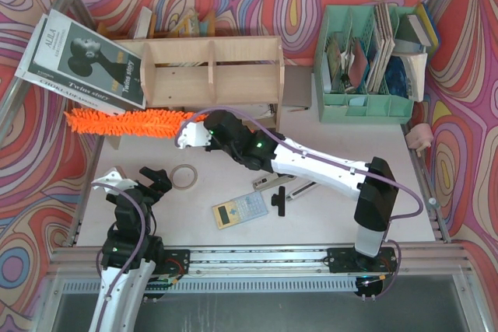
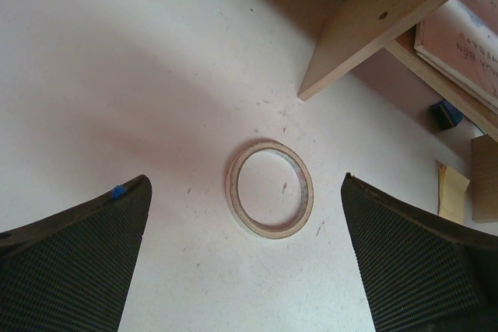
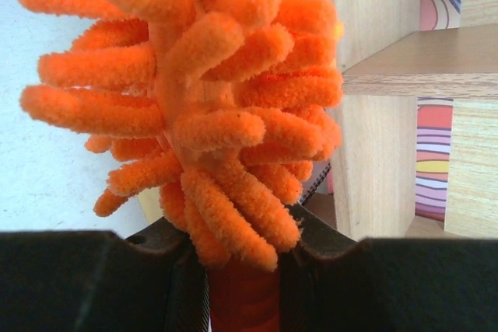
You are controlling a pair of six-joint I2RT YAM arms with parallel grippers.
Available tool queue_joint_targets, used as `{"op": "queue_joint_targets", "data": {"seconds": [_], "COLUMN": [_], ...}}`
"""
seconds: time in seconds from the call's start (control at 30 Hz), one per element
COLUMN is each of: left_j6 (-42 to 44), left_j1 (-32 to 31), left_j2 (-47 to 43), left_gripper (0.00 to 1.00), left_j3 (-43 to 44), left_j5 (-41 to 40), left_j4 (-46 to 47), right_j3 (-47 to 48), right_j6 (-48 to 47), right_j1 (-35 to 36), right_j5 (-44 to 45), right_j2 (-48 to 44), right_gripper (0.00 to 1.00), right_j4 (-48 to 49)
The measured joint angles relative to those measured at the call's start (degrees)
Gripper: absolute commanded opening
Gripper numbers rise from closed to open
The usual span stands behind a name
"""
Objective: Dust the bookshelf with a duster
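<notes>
Right gripper (image 1: 187, 136) has its jaws clamped on the duster (image 1: 124, 123) handle so the fluff lies along the bookshelf (image 1: 210, 75) front; left gripper (image 1: 152, 179) idles near it, jaws wide.

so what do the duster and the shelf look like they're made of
The duster looks like soft orange microfibre, matte, going by its thick fuzzy strands. The shelf looks like pale wood, maybe plywood or laminate: faint grain, bare matte face.

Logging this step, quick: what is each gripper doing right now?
Left gripper: open, holding nothing.
Right gripper: closed on the duster, at its handle.
</notes>
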Motion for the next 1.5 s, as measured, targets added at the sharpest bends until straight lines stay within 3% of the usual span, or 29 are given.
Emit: {"op": "queue_joint_targets", "data": {"seconds": [0.5,0.9,1.23,1.5], "left_j6": [0.0,0.0,0.0,0.0], "left_j1": [-0.02,0.0,0.0,0.0], "left_j2": [0.0,0.0,0.0,0.0], "left_gripper": [0.98,0.98,0.98,0.99], "left_j3": [0.0,0.0,0.0,0.0], "left_j5": [-0.02,-0.02,-0.02,-0.02], "left_j4": [-0.02,-0.04,-0.11,-0.11], "right_j3": [-3.63,7.04,9.25,1.77], "right_j6": [0.87,-4.87,-5.73,-5.22], "right_j1": [5.25,7.76,4.87,1.84], "right_j5": [2.03,4.22,4.66,4.74], "right_j2": [-1.2,-1.53,0.22,-0.28], "right_gripper": [0.0,0.0,0.0,0.0], "right_j4": [-0.35,1.09,2.36,3.52]}}
